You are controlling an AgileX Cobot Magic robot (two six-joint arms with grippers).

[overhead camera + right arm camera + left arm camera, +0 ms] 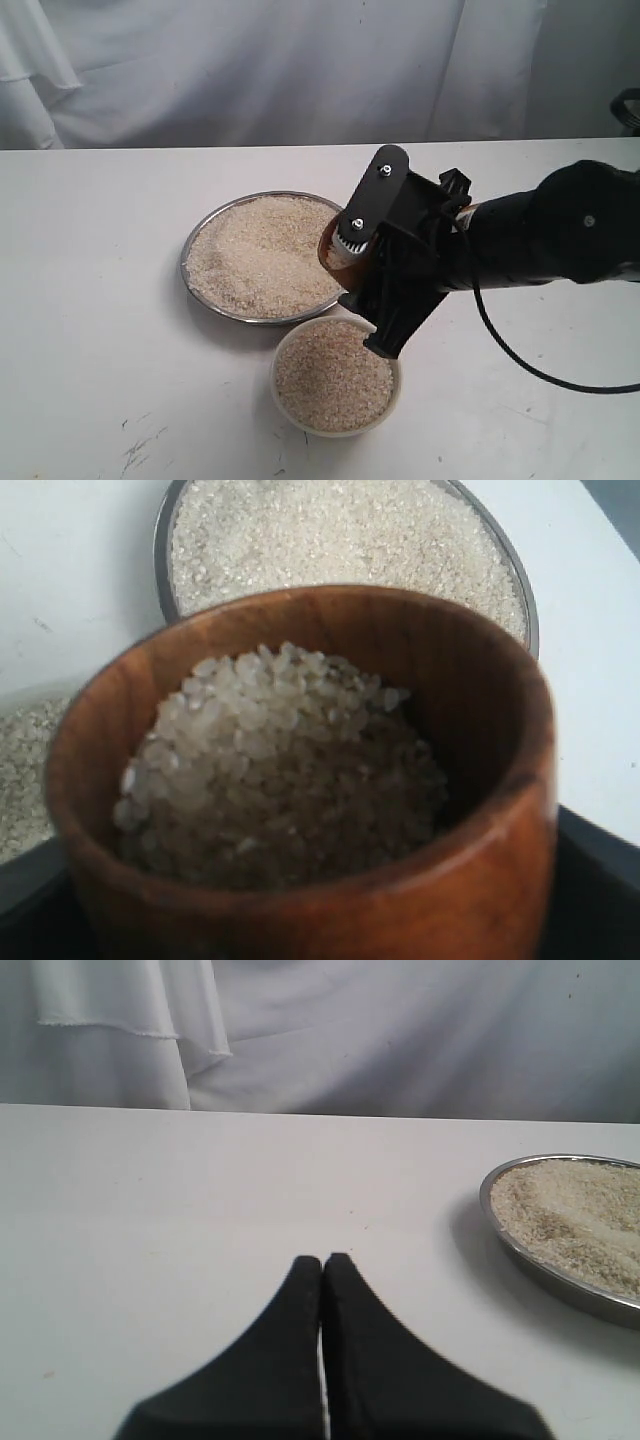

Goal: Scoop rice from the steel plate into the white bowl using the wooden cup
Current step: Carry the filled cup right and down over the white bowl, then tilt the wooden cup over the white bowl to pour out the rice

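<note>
The steel plate (pixel 197 240) lies mid-table, heaped with rice (pixel 260 255). Just in front of it stands the white bowl (pixel 392 400), also full of rice. My right gripper (pixel 350 270) is shut on the wooden cup (pixel 332 252), holding it above the plate's near-right rim, beside the bowl. The right wrist view shows the cup (pixel 480 880) filled with rice (pixel 270 770), the plate (pixel 160 560) beyond it. My left gripper (pixel 323 1260) is shut and empty over bare table, with the plate's rim (pixel 490 1210) off to one side; it does not show in the exterior view.
A white cloth (pixel 300 70) hangs behind the table's far edge. A black cable (pixel 520 360) loops from the right arm down onto the table at the right. Faint dark scuff marks (pixel 140 445) lie near the front left.
</note>
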